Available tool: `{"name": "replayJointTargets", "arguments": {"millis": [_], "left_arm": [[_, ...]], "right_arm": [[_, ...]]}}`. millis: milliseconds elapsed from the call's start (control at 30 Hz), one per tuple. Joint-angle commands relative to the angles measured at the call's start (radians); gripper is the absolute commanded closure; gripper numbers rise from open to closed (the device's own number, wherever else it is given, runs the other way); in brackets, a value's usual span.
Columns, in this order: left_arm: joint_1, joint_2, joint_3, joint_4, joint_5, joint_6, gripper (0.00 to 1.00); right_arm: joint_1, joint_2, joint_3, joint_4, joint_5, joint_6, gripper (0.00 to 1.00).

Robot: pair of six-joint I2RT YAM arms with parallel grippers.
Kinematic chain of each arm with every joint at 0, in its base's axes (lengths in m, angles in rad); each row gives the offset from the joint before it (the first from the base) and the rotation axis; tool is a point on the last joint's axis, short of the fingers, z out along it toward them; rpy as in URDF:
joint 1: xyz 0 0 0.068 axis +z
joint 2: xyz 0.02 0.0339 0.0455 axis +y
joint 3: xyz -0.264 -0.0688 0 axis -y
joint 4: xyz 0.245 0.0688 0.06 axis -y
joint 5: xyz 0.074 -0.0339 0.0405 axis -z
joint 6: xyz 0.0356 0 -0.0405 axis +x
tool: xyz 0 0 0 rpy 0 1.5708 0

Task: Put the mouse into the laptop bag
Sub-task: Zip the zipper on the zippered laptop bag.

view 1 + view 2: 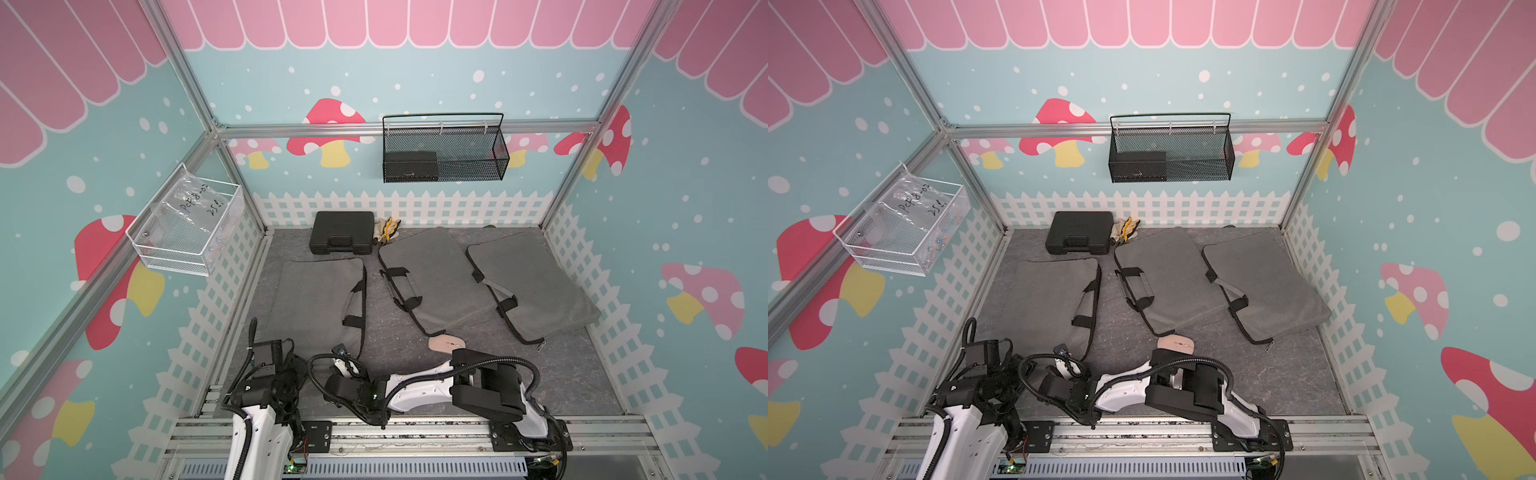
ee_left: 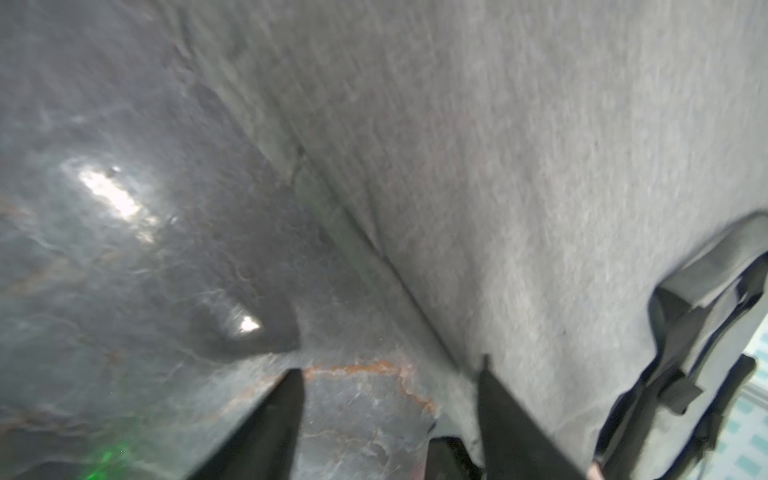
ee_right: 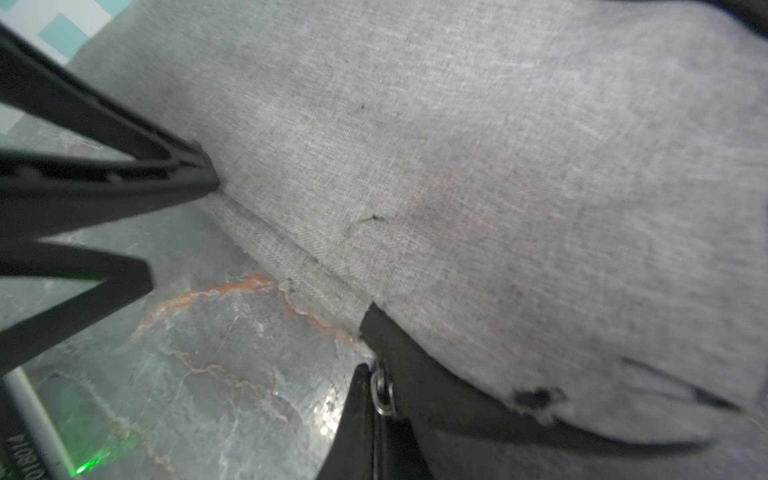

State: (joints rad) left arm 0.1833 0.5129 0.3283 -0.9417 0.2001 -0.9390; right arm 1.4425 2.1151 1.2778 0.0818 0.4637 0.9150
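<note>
Mouse, seen in both top views: pale beige, lying on the table just beside the near end of the middle laptop bag. Its near side is hidden behind my right arm. I can't tell if it touches that bag.

My right arm reaches across to the left, to the near right corner of the left laptop bag. Right gripper: jaws fully together, pinching the metal zipper pull at the end of the black zipper strip on that corner. The bag lies flat, and its grey fabric fills most of the right wrist view.

Left gripper: jaws partway apart, nothing clamped. One fingertip sits on the bag's near edge and the other is over bare table, so the jaws straddle that edge. The right wrist view agrees: one left-gripper finger touches the fabric at the seam and the other stands apart from it. The left wrist view is blurred.

Rest:
- Right laptop bag lies far right.
- Black case and gloves are at the far edge.
- Black mesh basket hangs on the far wall.
- White basket hangs on the left wall.
</note>
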Motion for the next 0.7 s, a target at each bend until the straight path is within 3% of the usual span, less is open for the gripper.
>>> {"name": "replayJointTargets", "arguments": {"millis": [0,100,367,533,667], "left_arm": [[0.006,0.026,-0.017,0.054,-0.006,-0.012,0.78],[0.008,0.047,0.000,0.043,-0.069,-0.011,0.99],[0.013,0.088,0.047,0.021,-0.134,0.000,1.00],[0.014,0.086,0.063,0.018,-0.092,-0.002,1.00],[0.014,0.015,0.055,0.015,0.015,0.016,0.49]], "right_arm": [[0.016,-0.059,-0.049,0.054,-0.008,-0.015,1.00],[0.016,-0.082,-0.090,0.052,0.003,-0.023,1.00],[0.006,-0.187,-0.259,0.053,-0.021,-0.046,1.00],[-0.011,-0.240,-0.323,0.063,-0.012,-0.037,1.00],[-0.010,-0.172,-0.258,0.071,-0.060,-0.081,1.00]]}}
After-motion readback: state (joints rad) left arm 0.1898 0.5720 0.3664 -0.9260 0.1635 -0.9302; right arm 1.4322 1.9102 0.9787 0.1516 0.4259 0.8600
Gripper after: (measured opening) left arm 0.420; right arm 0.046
